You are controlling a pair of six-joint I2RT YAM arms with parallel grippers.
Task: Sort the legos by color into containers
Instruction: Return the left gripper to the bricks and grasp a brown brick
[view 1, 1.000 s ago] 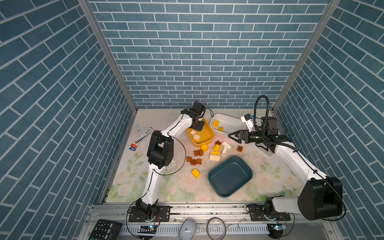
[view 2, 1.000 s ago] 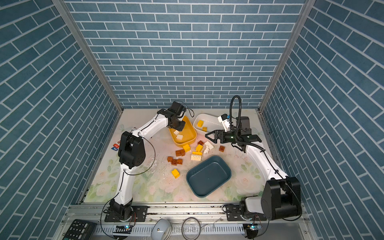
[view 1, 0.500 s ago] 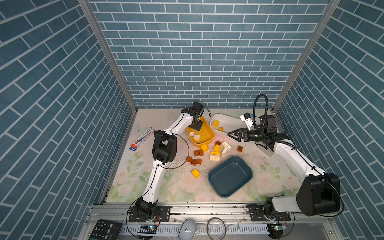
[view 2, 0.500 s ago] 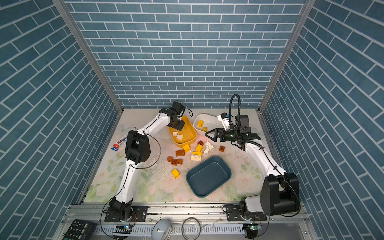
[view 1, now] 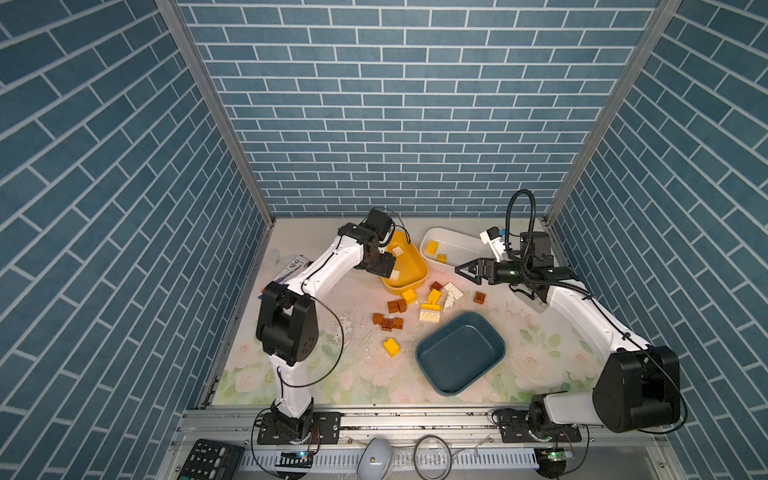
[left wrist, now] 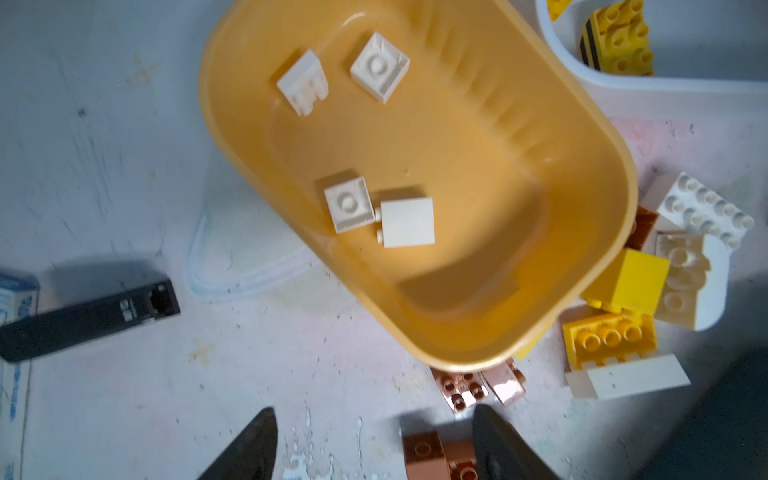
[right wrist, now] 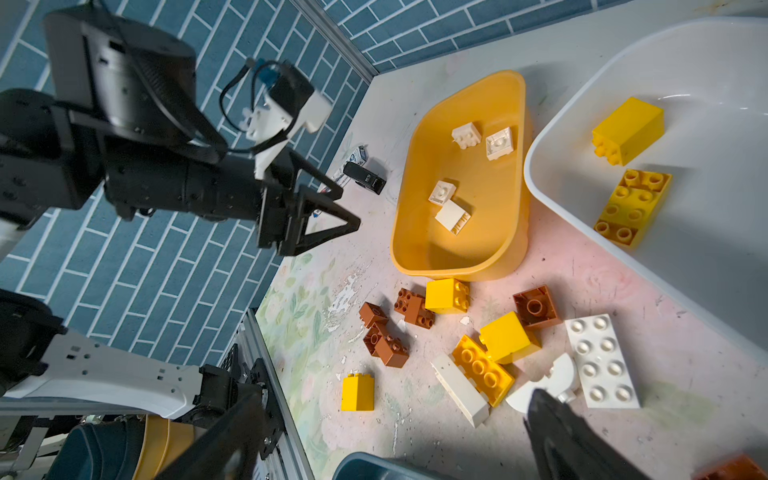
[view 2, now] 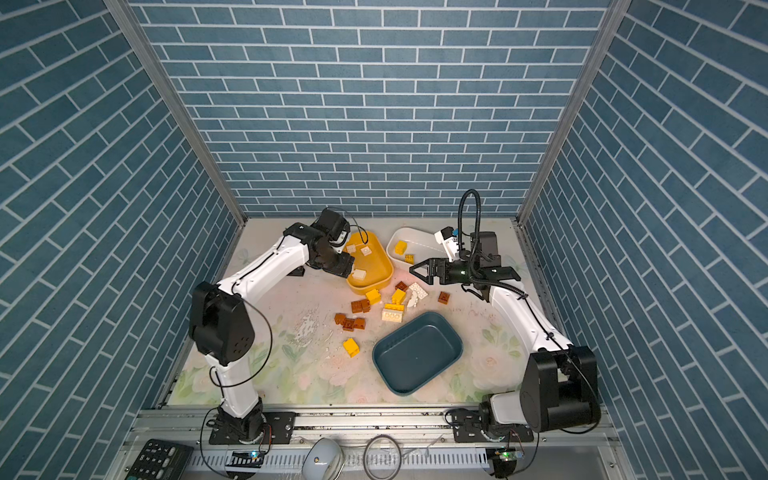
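My left gripper (view 1: 384, 267) hangs open over the near left rim of the mustard yellow tub (view 1: 420, 266), with nothing between its jaws (left wrist: 374, 415). Several white bricks lie in that tub, two of them side by side (left wrist: 347, 203). The white tub (view 1: 461, 245) holds two yellow bricks (view 1: 432, 247). The teal tub (view 1: 459, 353) holds nothing. Loose brown (view 1: 388, 322), yellow (view 1: 390, 347) and white bricks (view 1: 453, 291) lie between the tubs. My right gripper (view 1: 463, 272) stands wide open above the right part of this pile (right wrist: 395, 415).
A black stapler (left wrist: 91, 316) and a small printed box (view 1: 293, 264) lie left of the yellow tub. Blue brick-pattern walls close the table on three sides. A metal rail (view 1: 415, 419) runs along the front edge.
The left gripper opened wider and moved from the tub's far end toward its near end. A white brick now lies in the tub below it. The right gripper stayed in place.
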